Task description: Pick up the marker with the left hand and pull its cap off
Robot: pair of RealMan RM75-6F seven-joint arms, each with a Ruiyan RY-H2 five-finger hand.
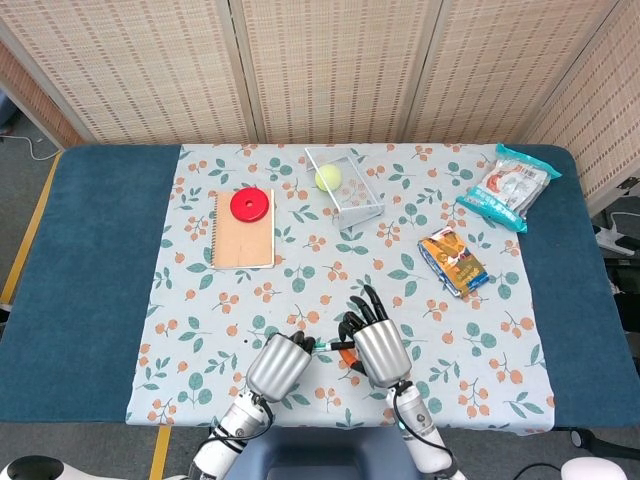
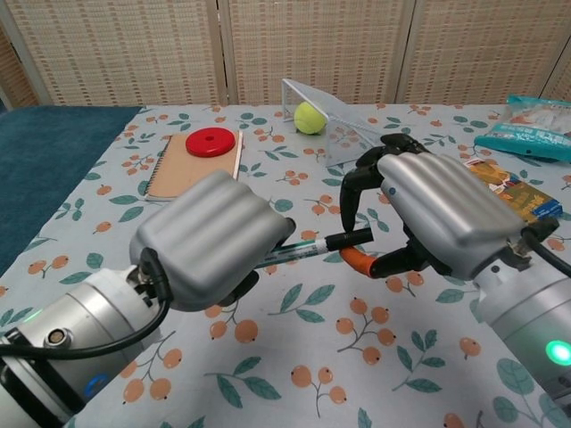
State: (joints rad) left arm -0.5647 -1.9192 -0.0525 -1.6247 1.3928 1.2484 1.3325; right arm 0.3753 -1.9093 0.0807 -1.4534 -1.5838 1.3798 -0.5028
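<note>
Low over the front of the floral cloth, my left hand (image 1: 280,365) (image 2: 210,236) grips the barrel of the marker (image 2: 308,248) (image 1: 326,345). The marker lies level and points right, toward my right hand (image 1: 378,345) (image 2: 437,209). Its black cap (image 2: 353,239) sits between that hand's curled fingers (image 2: 357,183) and its thumb, which close on it. The cap is still on the marker. A small orange piece (image 2: 357,259) shows just under the cap at the thumb; what it is cannot be told. Most of the barrel is hidden inside my left fist.
A spiral notebook (image 1: 244,232) with a red disc (image 1: 250,204) on it lies at the back left. A clear box (image 1: 345,190) holding a yellow ball (image 1: 328,178) stands at the back centre. A snack box (image 1: 453,262) and a bag (image 1: 508,186) lie to the right.
</note>
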